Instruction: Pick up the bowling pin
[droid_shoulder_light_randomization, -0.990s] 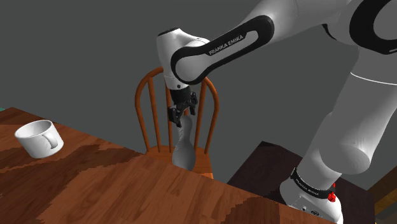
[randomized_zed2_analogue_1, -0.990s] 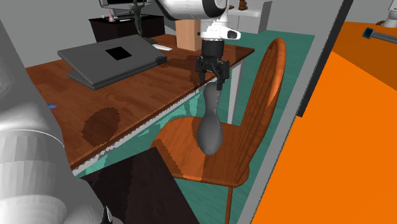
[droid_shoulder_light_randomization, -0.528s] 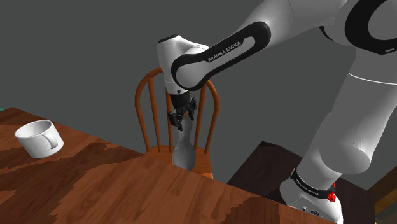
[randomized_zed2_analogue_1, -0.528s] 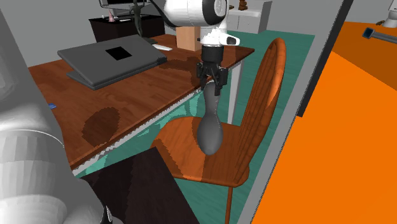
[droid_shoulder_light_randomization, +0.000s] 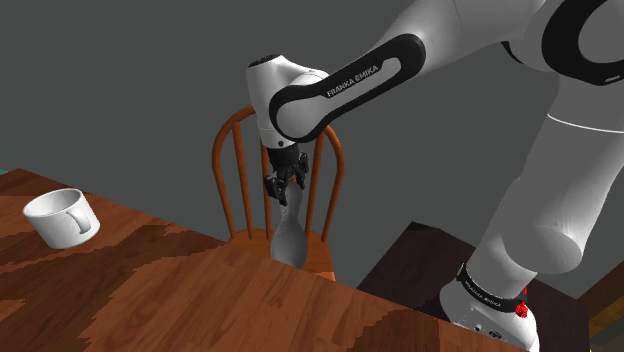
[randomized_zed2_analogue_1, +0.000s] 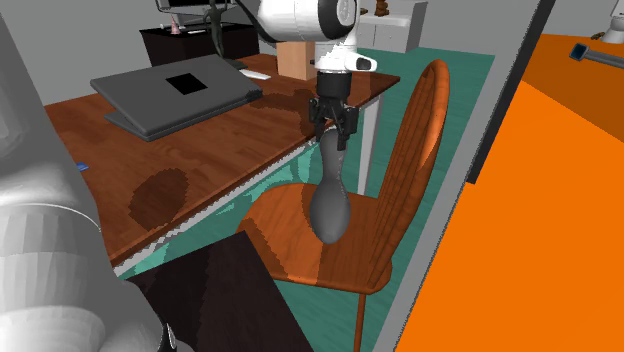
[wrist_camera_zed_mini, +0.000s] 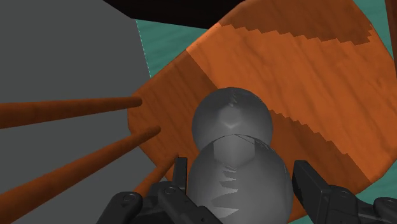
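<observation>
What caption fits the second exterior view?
Black pincer around the neck of a grey bowling pin standing on an orange-brown wooden chair.

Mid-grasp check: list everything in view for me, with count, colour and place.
bowling pin: one, grey, upright on the chair seat
chair: one, orange-brown wood, pulled up to the table's edge
table: one, brown wood, next to the stand
laptop: one, grey, partly open, on the table
mug: one, white, on the table
box: one, tan, at the table's far end in the second exterior view
stand: one, dark, under the arm's base
arm: one, white with dark joints, reaching over the chair
end effector: one, black, fingers clasping the pin's neck
</observation>
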